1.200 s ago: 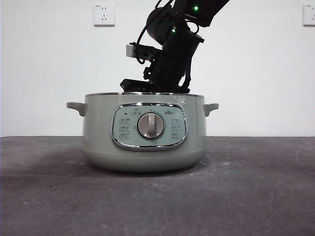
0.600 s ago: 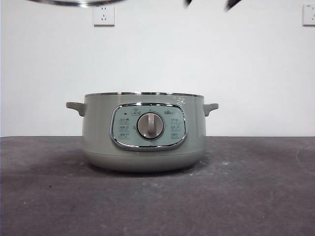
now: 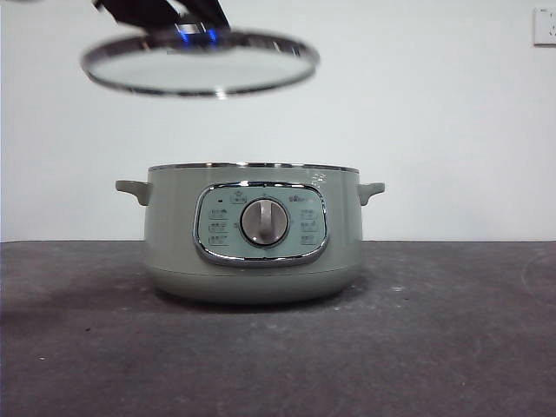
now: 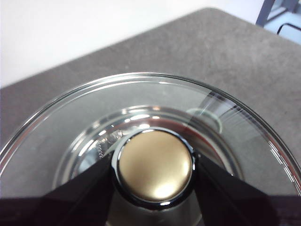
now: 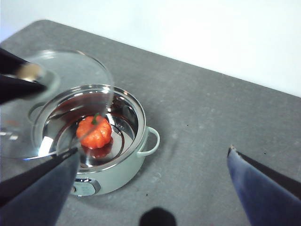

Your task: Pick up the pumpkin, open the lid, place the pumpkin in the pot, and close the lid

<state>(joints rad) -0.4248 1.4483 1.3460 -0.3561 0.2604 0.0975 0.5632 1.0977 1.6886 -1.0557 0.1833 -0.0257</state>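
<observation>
From the front, the round glass lid with a shiny rim (image 3: 200, 62) hung almost flat, high above the big green pot (image 3: 252, 233), whose panel marks were too small to read. In the left wrist view, the left gripper (image 4: 155, 170) squeezed the lid's round knob (image 4: 155, 165). In the right wrist view, the small orange pumpkin (image 5: 94, 132) sat inside the pot, green stem up, and the right gripper (image 5: 153, 165) was wide open, well above the grey table (image 5: 207, 117).

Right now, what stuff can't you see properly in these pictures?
- The pumpkin: hidden in the front view by the pot wall; only the right wrist view shows it inside.
- The left gripper: cut off by the front view's top edge above the lid.
- The panel symbols: too small to read in the front view.
- The right gripper: blurred, nothing between its fingers.
</observation>
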